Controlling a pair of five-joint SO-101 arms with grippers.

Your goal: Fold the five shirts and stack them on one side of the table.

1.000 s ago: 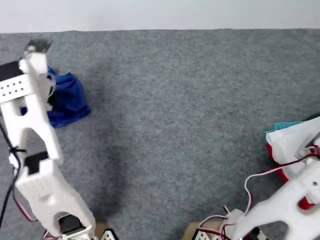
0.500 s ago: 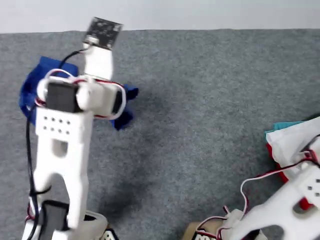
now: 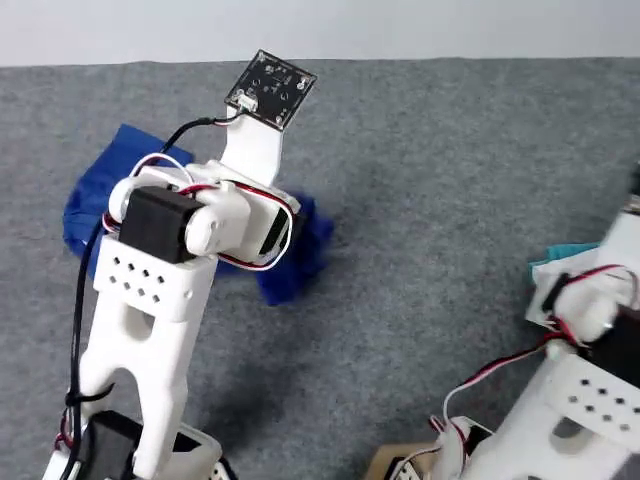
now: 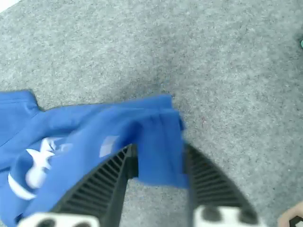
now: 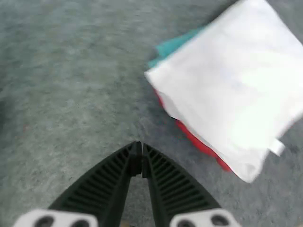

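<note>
Right gripper (image 5: 138,150): jaws pressed together, empty, sat near right beside the folded white fabric shirt (image 5: 236,80).
Left gripper (image 4: 158,153): opening, letting go of the crumpled blue fabric shirt (image 4: 85,137) at its right edge.
Blue shirt: trailed left and farther from those jaws, well apart from the white one.

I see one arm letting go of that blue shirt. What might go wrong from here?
1. The left gripper holds the blue shirt by a narrow bunched fold only; the cloth may slip out if pulled.
2. The shirt lies crumpled, so a neat fold may fail unless it is spread flat first.
3. The right gripper, shut, hovers close to the stack topped by the white shirt; a careless move might knock it askew.
</note>
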